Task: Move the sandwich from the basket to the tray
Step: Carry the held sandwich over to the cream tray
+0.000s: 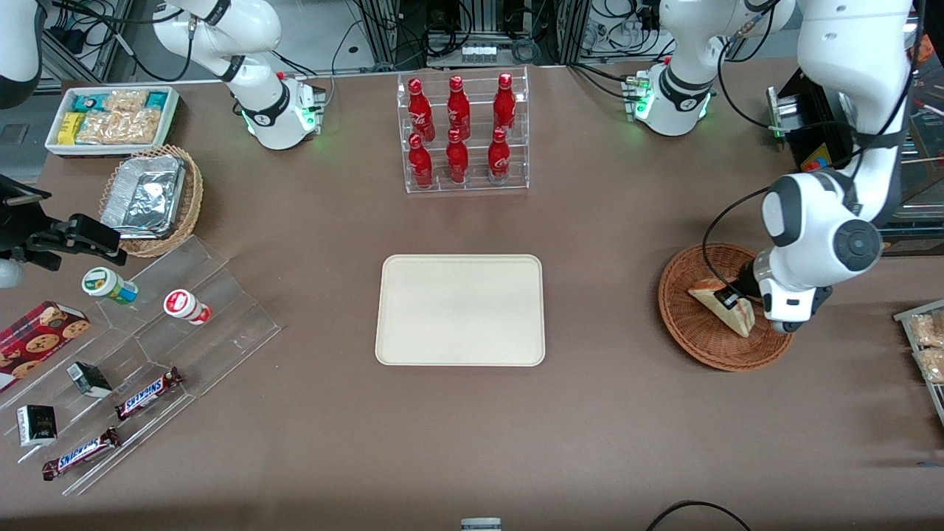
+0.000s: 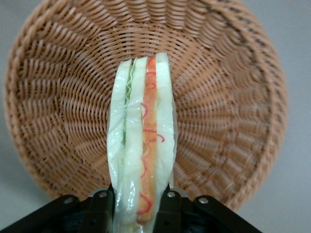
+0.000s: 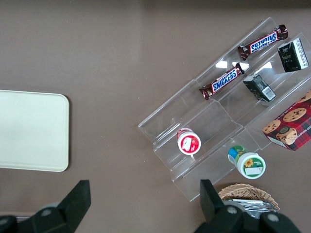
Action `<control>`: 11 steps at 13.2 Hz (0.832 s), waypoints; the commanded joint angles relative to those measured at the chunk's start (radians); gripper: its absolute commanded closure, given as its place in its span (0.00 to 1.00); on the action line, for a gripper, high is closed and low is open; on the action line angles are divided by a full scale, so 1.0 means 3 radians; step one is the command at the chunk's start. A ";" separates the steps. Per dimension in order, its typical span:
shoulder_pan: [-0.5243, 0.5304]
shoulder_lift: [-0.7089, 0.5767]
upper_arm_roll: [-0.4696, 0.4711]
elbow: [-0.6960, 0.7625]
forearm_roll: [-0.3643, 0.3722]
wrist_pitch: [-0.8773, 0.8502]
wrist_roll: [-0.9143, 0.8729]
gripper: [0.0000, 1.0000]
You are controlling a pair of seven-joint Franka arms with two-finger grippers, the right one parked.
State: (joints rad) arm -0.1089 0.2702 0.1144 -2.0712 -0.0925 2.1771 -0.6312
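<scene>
**End effector clamped on the sandwich over the wicker basket**

Black two-finger end effector (image 2: pixel 137 206) closed on the small triangular wedge of pale white bread with red and green filling (image 2: pixel 141 145), one finger (image 2: pixel 99 208) pressed to each flat face. Sandwich held on edge, filling layers facing the wrist camera, wrapped in clear film. Seen from the front, same end effector (image 1: pixel 731 296) gripping the sandwich (image 1: pixel 726 304) at about mid-length.

Directly below the grip, the round, shallow, reddish-brown woven wicker basket (image 2: pixel 233 121), its bowl spreading around the wedge on all sides. In the front view, basket (image 1: pixel 686 324) resting on the brown counter (image 1: pixel 605 413) toward the working arm's end, sandwich within its rim; cannot tell whether the lower corner touches the weave or hangs just above it.

Well apart from the end effector, toward the middle of the counter, the flat cream-coloured rectangular tray with rounded corners (image 1: pixel 460 310), nothing on it.

Farther from the front camera than the tray, a clear acrylic rack of six red bottles (image 1: pixel 462 133).

Farthest from the end effector, at the parked arm's end: clear stepped acrylic display (image 1: pixel 147 354) with two Snickers bars (image 1: pixel 147 392), a lighter tan wicker basket holding a foil container (image 1: pixel 147 198), and a white bin of snack packets (image 1: pixel 112 118).
</scene>
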 commanded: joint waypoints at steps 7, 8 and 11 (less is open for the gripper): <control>-0.1165 0.0080 -0.0013 0.0762 0.0232 -0.0548 0.0349 0.76; -0.1272 0.0142 -0.0018 0.0829 0.0226 -0.0548 0.0421 0.76; -0.1523 0.0428 -0.0135 0.1094 0.0171 -0.0487 0.0473 0.76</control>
State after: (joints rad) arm -0.5277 0.3224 0.0828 -1.8308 -0.0310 2.0307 -0.5176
